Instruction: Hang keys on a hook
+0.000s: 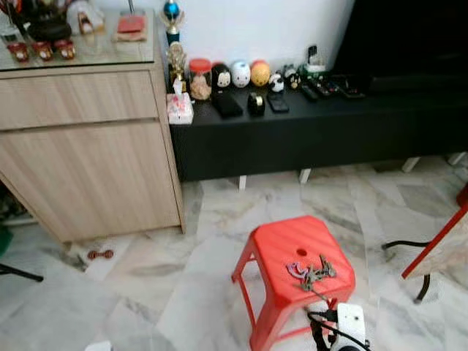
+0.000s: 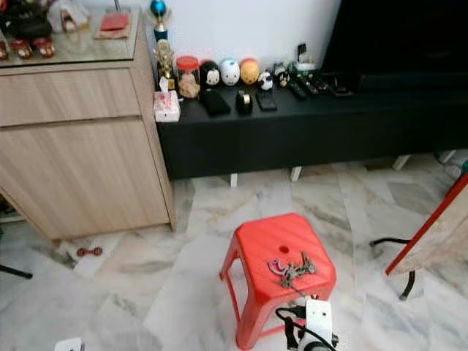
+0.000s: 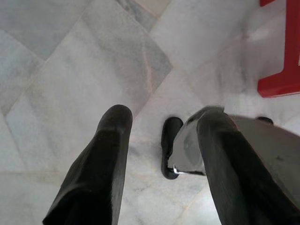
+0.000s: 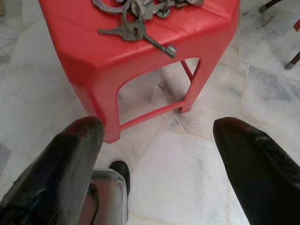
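Observation:
A bunch of keys with a pinkish ring lies on top of a red plastic stool on the marble floor. In the right wrist view the keys rest near the stool's edge. My right gripper is open, fingers spread wide, low in front of the stool and short of the keys. Its white wrist shows just in front of the stool. My left gripper hangs open over the floor, above my own foot, with a stool leg off to one side.
A light wooden cabinet stands at the left. A low black bench with figurines and remotes runs along the back wall. A red-framed board leans at the right. A small red object lies by the cabinet.

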Available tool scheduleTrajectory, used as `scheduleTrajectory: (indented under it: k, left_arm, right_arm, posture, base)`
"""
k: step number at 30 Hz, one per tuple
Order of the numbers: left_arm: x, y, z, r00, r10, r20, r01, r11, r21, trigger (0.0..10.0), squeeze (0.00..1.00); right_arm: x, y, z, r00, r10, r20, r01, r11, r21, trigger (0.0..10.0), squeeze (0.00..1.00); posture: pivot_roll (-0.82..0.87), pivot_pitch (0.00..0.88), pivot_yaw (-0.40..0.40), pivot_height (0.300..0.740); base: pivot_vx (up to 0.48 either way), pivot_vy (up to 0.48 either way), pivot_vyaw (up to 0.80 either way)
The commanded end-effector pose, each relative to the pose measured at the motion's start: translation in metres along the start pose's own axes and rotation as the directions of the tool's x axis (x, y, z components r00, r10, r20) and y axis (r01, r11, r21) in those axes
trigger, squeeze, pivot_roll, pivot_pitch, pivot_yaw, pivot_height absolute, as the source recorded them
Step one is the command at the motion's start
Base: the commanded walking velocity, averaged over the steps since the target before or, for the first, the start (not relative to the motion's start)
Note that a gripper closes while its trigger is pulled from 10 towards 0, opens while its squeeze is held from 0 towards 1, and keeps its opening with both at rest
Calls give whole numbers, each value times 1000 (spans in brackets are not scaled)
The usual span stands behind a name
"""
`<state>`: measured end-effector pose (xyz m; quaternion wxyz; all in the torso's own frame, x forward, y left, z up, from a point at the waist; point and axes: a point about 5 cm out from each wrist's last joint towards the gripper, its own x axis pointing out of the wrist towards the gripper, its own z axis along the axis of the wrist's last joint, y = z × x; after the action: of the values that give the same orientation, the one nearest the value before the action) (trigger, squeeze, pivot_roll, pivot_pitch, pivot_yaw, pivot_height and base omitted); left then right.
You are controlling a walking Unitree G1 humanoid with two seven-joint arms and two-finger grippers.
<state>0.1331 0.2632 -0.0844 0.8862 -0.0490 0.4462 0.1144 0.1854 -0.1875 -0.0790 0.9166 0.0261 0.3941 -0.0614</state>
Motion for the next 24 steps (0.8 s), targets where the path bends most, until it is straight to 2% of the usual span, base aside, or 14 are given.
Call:
scheduleTrajectory:
  k: [1, 9, 19, 24]
  left_arm:
    - [-1, -2, -4, 1000, 5, -6, -5, 1000, -25, 10000, 0]
    - [-1, -2, -2, 1000, 1, 21, -1, 1000, -29, 10000, 0]
    - [-2, -4, 10, 986, -10, 167, 24, 996, -83, 10000, 0]
    - [-3, -4, 13, 978, -18, 210, 39, 994, -99, 10000, 0]
  right_arm:
    - [-1, -3, -1, 1000, -13, 5, 13, 1000, 23, 10000, 0]
    - [-1, -3, -1, 1000, -11, 7, 11, 1000, 21, 10000, 0]
    - [-1, -4, 1, 999, -21, 33, 21, 1000, 20, 10000, 0]
    - [-1, -5, 2, 999, -20, 45, 19, 1000, 20, 10000, 0]
  posture:
    - [107, 21, -57, 658]
    - [109, 9, -57, 658]
    - [122, 24, -66, 658]
    - [123, 31, -69, 658]
  base:
    - [0, 0, 0]
    - [0, 0, 0]
    - [0, 0, 0]
    - [0, 0, 0]
